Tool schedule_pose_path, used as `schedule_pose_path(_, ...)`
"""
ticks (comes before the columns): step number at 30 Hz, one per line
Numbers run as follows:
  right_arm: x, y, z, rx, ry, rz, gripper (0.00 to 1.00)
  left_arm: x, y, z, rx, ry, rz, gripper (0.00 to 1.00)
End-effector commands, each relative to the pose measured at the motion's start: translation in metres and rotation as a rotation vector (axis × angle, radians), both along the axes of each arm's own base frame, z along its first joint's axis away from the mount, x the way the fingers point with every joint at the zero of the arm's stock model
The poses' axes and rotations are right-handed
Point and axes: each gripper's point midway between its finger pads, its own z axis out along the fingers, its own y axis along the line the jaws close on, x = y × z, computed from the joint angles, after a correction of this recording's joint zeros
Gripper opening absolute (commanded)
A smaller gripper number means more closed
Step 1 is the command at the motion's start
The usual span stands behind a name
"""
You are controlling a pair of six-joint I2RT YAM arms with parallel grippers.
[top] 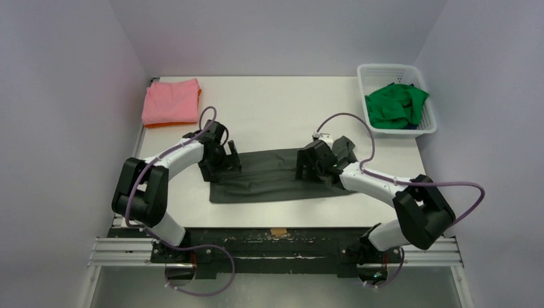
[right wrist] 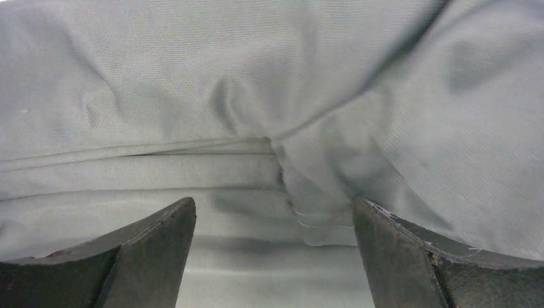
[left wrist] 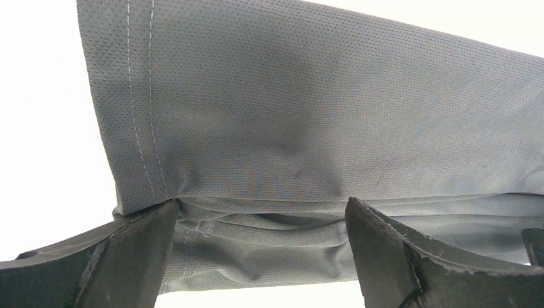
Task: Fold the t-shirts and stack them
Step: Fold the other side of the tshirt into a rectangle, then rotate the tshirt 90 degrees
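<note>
1. Top view: a white table (top: 276, 102) sits in a booth of pale lilac walls (top: 276, 32). A metal rail (top: 276, 251) carrying both arm bases runs along its near edge.
2. The left gripper (top: 224, 163) and the right gripper (top: 306, 168) are both low over the dark grey t-shirt (top: 269, 179). It lies as a long folded band stretched from one gripper to the other.
3. Well beyond the left gripper, at the far left corner, the pink t-shirt (top: 170, 101) lies folded on the orange t-shirt (top: 168, 124).
4. Well beyond the right gripper and to its right, a white basket (top: 383, 67) holds the crumpled bright green t-shirt (top: 394, 106).
5. Left wrist view: the fingers (left wrist: 128, 256) are spread wide and released, pinching nothing. Grey cloth with a stitched hem lies ahead, its folded layers between the tips. Bare bright table shows to its left.
6. Right wrist view: the fingers (right wrist: 141, 256) are spread wide and released. Wrinkled grey cloth fills everything ahead, with layered fold edges between the tips.
</note>
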Motion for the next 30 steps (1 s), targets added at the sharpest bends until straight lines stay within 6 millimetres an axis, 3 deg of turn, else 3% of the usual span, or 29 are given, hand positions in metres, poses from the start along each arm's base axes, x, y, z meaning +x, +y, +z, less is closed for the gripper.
schedule_pose_path(1, 0.008, -0.023, 0.064, 0.038, -0.165, -0.140, 0.98, -0.030, 0.011, -0.012, 0.022, 0.070, 0.012, 1.00)
schedule_pose_path(4, 0.000, -0.035, 0.088, 0.080, -0.234, -0.175, 0.99, -0.041, 0.018, -0.002, 0.038, 0.055, 0.010, 1.00)
schedule_pose_path(7, -0.007, -0.045, 0.091, 0.113, -0.267, -0.217, 0.99, -0.046, 0.025, 0.023, 0.061, -0.015, 0.008, 1.00)
schedule_pose_path(12, -0.009, -0.041, 0.070, 0.171, -0.206, -0.237, 0.99, -0.045, 0.026, 0.068, 0.048, -0.159, 0.009, 1.00)
schedule_pose_path(15, -0.003, -0.039, 0.050, 0.161, -0.148, -0.241, 0.99, -0.036, 0.013, 0.077, 0.004, -0.211, -0.046, 1.00)
schedule_pose_path(17, 0.004, -0.043, 0.035, 0.157, -0.109, -0.265, 0.99, -0.033, -0.010, 0.073, -0.089, -0.197, -0.122, 1.00)
schedule_pose_path(19, 0.013, -0.048, 0.017, 0.175, -0.059, -0.280, 0.99, -0.031, -0.028, 0.055, -0.150, -0.140, -0.166, 1.00)
schedule_pose_path(26, 0.053, -0.060, -0.018, 0.102, 0.005, -0.295, 0.99, -0.031, -0.044, -0.005, -0.161, 0.037, -0.178, 1.00)
schedule_pose_path(30, 0.092, -0.055, -0.027, 0.085, 0.038, -0.279, 0.99, -0.051, -0.060, -0.022, -0.205, 0.120, -0.174, 1.00)
